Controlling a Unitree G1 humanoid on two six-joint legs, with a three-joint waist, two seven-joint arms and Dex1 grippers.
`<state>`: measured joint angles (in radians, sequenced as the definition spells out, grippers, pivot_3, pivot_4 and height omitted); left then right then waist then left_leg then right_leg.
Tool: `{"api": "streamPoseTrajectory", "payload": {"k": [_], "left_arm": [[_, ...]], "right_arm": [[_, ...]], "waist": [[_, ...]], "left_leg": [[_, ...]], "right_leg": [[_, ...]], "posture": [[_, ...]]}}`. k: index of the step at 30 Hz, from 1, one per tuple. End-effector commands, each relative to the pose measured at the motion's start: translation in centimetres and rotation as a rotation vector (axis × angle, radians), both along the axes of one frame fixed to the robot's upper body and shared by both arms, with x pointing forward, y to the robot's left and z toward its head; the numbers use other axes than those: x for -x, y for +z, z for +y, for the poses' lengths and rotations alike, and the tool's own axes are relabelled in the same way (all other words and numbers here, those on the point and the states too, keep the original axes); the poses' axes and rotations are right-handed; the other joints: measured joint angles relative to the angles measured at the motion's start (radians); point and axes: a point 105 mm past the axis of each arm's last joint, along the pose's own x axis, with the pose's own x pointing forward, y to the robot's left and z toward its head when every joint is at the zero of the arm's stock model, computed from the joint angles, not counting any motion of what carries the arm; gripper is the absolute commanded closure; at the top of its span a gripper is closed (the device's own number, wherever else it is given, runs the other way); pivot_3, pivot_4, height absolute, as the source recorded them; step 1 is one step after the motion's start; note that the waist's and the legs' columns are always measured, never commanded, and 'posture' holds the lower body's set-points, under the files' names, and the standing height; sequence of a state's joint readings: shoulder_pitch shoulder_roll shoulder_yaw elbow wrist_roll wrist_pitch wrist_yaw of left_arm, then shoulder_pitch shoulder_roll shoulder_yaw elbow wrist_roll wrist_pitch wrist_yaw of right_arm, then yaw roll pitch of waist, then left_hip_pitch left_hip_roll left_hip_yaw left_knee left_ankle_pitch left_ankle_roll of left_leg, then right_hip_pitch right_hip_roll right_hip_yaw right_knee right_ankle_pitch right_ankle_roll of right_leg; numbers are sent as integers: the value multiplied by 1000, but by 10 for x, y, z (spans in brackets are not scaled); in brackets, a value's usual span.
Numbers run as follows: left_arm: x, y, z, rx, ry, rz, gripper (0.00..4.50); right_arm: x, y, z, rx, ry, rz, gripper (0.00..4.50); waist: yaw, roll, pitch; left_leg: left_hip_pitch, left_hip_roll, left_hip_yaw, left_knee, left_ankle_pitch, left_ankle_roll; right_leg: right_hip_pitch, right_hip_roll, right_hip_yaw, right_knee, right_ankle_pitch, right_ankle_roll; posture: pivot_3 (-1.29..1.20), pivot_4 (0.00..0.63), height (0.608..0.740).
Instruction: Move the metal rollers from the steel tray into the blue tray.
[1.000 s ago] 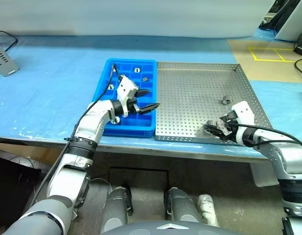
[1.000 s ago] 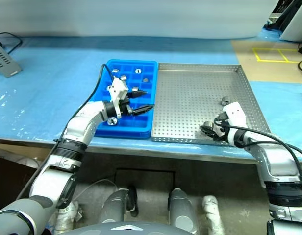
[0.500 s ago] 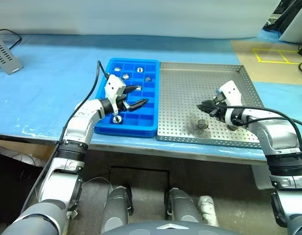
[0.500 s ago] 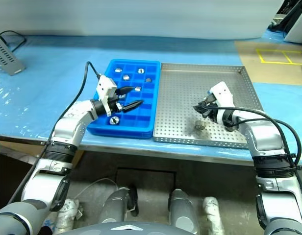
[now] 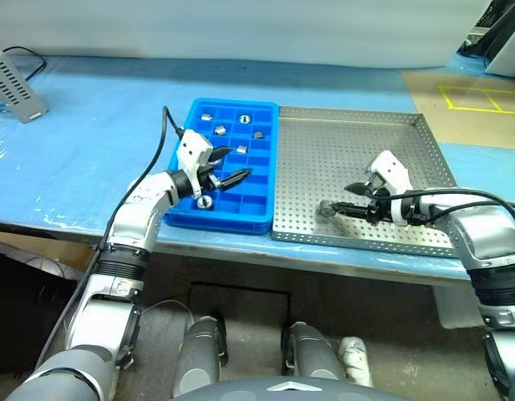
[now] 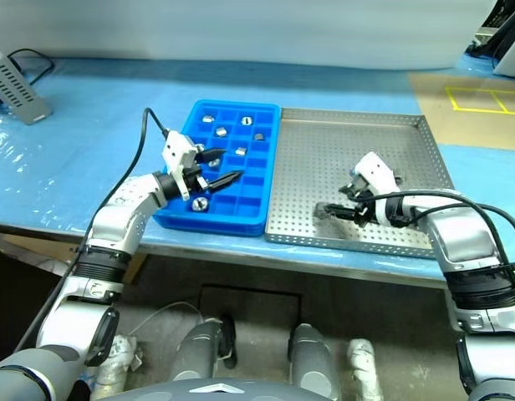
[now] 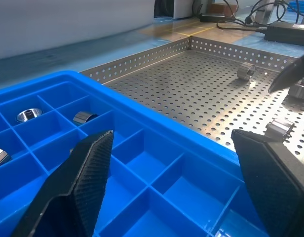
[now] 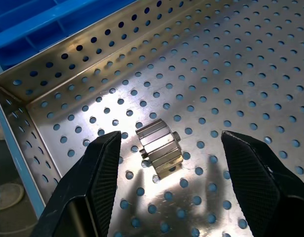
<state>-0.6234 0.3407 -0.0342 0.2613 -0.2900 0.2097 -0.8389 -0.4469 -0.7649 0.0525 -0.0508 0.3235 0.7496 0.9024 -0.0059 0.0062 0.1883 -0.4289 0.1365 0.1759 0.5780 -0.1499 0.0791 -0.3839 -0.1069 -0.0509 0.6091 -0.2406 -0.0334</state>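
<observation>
Left eye view: a bright blue rectangular plastic tray, divided into a grid of square compartments, lies on the blue-covered table. Its right edge sits directly against the left rim of the large flat perforated steel tray.

Blue tray contents: small grey-silver metal rollers occupy separate compartments. Three or four lie in the far rows, one sits mid-tray near the right side, and one roller rests in a compartment of the near row. Another lies mid-tray by the left gripper's far finger. The remaining compartments that can be seen hold nothing.

The left gripper hovers above the near-middle of the blue tray, pointing toward the steel tray. Its two black fingers stand well apart and hold nothing. In the left wrist view, blue compartments lie beneath the spread fingers.

Steel tray contents: one roller lies on its side near the front rim, left of centre. In the left wrist view, a further roller lies farther back on the perforated floor.

The right gripper is low over the front part of the steel tray, pointing toward the blue tray. Its fingers are apart. In the right wrist view, the near roller lies between and just beyond the open fingertips, untouched, close to the tray's front left corner.
</observation>
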Motion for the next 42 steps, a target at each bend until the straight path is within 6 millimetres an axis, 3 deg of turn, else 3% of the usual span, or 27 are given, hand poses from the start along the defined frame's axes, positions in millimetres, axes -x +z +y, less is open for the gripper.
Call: {"api": "streamPoseTrajectory", "payload": {"k": [1, 5, 8, 11, 12, 17, 21, 27, 30, 35, 39, 42], "left_arm": [[0, 13, 0, -2, -7, -47, 461], [-1, 14, 1, -3, -2, -51, 461], [-1, 15, 7, -20, 20, -63, 461], [-1, 20, 18, -26, 53, -78, 461], [-1, 22, 22, -25, 65, -83, 461], [6, 26, 41, -36, 132, -99, 461], [17, 25, 65, -53, 218, -102, 461], [40, 23, 106, -83, 370, -99, 461], [48, 21, 113, -93, 405, -93, 461], [54, 17, 116, -103, 437, -86, 461], [54, 19, 114, -106, 435, -90, 461], [48, 10, 99, -136, 379, -66, 461]], "right_arm": [[-1, -6, 26, -39, 44, -1, 1123], [-10, -31, 41, -25, 43, 37, 1123], [-17, -38, 43, 10, 45, 20, 1732], [-24, -14, 50, -57, 62, -40, 2787], [-27, -2, 54, -95, 64, -72, 2952], [-47, 50, 71, -225, 87, -219, 2945], [-55, 75, 95, -307, 162, -260, 2945], [-66, 55, 125, -211, 273, -236, 2945], [-70, 41, 131, -132, 312, -225, 2945], [-69, 34, 141, -141, 367, -195, 2945], [-70, 22, 142, -68, 380, -215, 1653], [-74, 25, 129, -62, 338, -223, 690]], "waist": [[-4, 0, 0], [-5, 0, 0], [-3, 0, 0], [-3, 0, 0], [-5, 0, 0], [-3, 0, 0], [11, -1, 0], [53, -1, 0], [82, -1, 0], [112, -1, 0], [113, -1, 0], [113, -1, 0]], "left_leg": [[0, 0, 0, 0, 0, 0], [0, 0, 0, 0, 0, 0], [-1, 0, 0, 0, -1, -2], [0, 0, 0, 0, -1, -3], [0, 0, 0, 0, -1, -3], [-3, 0, 0, 0, 1, -3], [-4, 1, 0, 0, 1, -4], [-8, 1, -1, 0, 0, -6], [-10, 1, -1, 0, 0, -6], [-10, 1, 0, 0, 1, -7], [-9, 1, -1, 0, 2, -9], [-9, 1, -1, 0, 3, -10]], "right_leg": [[0, 0, 0, 0, 0, 0], [-1, 0, 0, 1, 0, 0], [-1, 0, 0, 1, 0, 0], [0, 0, 0, 1, 0, -1], [-1, 0, 0, 2, 0, -1], [-6, 0, 1, 6, 0, -1], [-7, 0, 0, 6, 0, -1], [-10, 0, -2, 6, 0, -1], [-12, 0, -2, 7, 0, -1], [-11, -1, -3, 8, 0, -1], [-12, -1, -3, 10, 0, -1], [-13, -1, -3, 11, 0, -1]], "posture": [[-282, 150, 740], [-262, 150, 740], [-245, 150, 740], [-212, 150, 740], [-203, 150, 740], [-97, 150, 740], [-23, 150, 740], [115, 150, 740], [148, 150, 740], [180, 150, 740], [174, 150, 740], [116, 150, 740]]}}
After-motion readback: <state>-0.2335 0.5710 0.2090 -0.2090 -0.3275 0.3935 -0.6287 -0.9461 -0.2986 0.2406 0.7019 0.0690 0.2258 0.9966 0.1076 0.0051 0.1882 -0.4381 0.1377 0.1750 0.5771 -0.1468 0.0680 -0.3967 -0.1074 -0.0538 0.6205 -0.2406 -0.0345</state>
